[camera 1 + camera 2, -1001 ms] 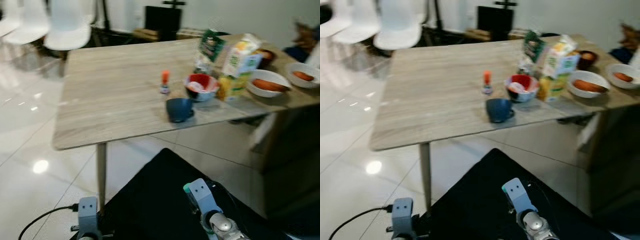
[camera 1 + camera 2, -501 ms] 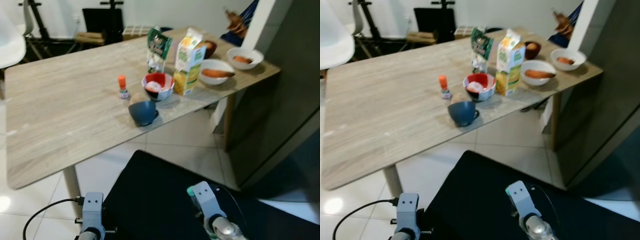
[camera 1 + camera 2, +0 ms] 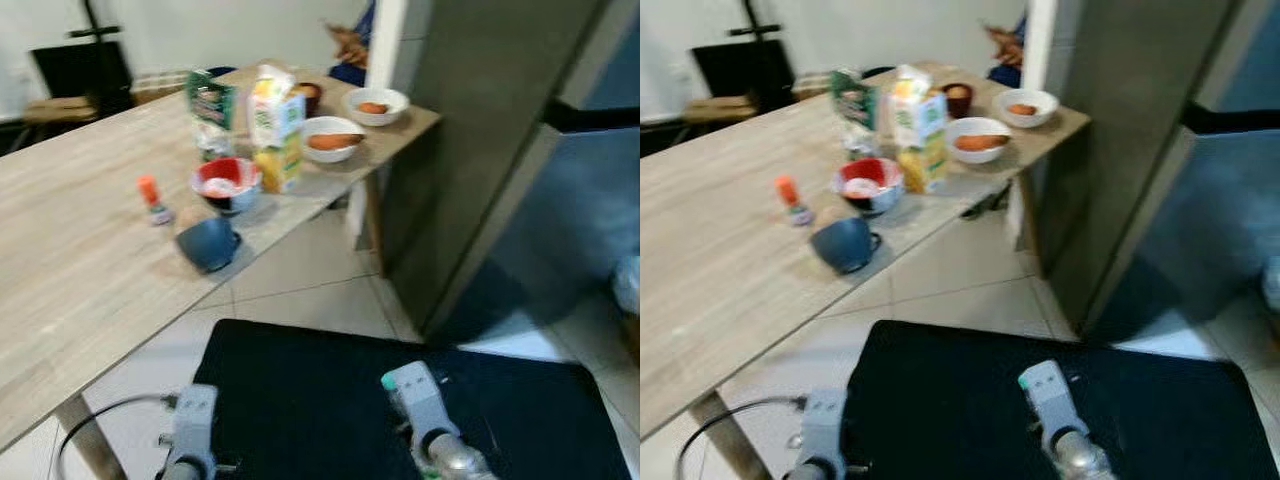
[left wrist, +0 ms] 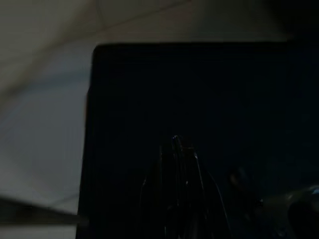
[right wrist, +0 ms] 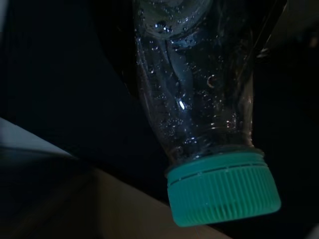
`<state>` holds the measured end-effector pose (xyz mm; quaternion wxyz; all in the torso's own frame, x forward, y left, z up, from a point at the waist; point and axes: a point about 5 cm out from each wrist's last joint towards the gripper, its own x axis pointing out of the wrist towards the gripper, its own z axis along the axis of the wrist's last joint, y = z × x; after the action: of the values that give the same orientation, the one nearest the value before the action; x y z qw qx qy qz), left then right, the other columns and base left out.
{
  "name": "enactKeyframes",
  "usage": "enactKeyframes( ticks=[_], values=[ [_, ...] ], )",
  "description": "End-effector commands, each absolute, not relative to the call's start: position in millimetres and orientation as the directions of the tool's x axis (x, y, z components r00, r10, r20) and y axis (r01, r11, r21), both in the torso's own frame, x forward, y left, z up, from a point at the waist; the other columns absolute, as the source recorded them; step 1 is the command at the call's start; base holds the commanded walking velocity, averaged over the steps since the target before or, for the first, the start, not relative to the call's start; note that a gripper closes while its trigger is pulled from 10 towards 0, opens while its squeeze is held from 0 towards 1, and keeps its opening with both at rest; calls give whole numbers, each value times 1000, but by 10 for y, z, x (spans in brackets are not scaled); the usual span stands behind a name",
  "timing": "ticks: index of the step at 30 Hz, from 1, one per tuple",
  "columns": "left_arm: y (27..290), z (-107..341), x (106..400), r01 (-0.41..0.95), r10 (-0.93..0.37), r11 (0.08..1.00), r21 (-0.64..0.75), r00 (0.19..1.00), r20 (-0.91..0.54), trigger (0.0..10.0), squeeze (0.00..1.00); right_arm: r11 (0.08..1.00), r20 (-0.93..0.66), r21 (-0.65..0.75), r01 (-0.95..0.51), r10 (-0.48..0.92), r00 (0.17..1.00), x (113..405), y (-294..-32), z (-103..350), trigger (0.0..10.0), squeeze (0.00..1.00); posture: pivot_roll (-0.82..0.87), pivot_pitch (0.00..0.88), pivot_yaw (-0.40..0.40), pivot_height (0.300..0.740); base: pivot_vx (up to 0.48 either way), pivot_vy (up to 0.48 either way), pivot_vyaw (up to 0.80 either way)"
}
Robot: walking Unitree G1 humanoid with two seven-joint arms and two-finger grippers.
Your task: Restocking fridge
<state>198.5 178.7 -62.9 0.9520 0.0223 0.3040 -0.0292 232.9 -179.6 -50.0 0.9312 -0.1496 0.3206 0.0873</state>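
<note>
Bottle (image 5: pixel 199 99) of clear plastic with green cap (image 5: pixel 223 189), carried low at right gripper (image 3: pixel 432 440) above black mat (image 3: pixel 300 390) on pale tiled floor (image 3: pixel 300 270); jaws apparently clamped on bottle body, though fingers themselves lost in dark wrist view. Left gripper (image 4: pixel 177 164) hanging idle over same mat, jaws together. Wooden tabletop (image 3: pixel 70 250) at left, holding blue mug (image 3: pixel 208 243) near its edge, red bowl (image 3: pixel 227 183), small orange-capped bottle (image 3: pixel 151 198), juice carton (image 3: pixel 277 125), green packet (image 3: pixel 208 110), two white bowls (image 3: pixel 333 138) and dark bowl at far end. Dark grey fridge (image 3: pixel 480 160) standing at right, apparently still to be reached. Droplets or bubbles inside bottle suggesting liquid, so moderate weight likely; thin wall probably yielding under hard squeeze and smooth, possibly slippery. Best hold judged around body below shoulder, firm but not crushing, cap kept clear.
</note>
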Motion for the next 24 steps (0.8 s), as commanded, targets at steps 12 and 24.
enactKeyframes(
  ticks=[12, 24],
  values=[
    [1805, -665, 1961, 68, -30, 997, 38, 787, -616, 10000, 0, 958, -637, -197, -206, 34, 770, 2268, -1806, -545, 10000, 0, -79, 62, 54, 740, 0, 0, -800],
    [1806, -668, 1964, 84, -38, 995, 45, 782, -622, 10000, 0, 962, -641, -201, -184, 13, 768, 2243, -1847, -556, 10000, 0, -82, 63, 53, 740, 0, 0, -800]
  ],
)
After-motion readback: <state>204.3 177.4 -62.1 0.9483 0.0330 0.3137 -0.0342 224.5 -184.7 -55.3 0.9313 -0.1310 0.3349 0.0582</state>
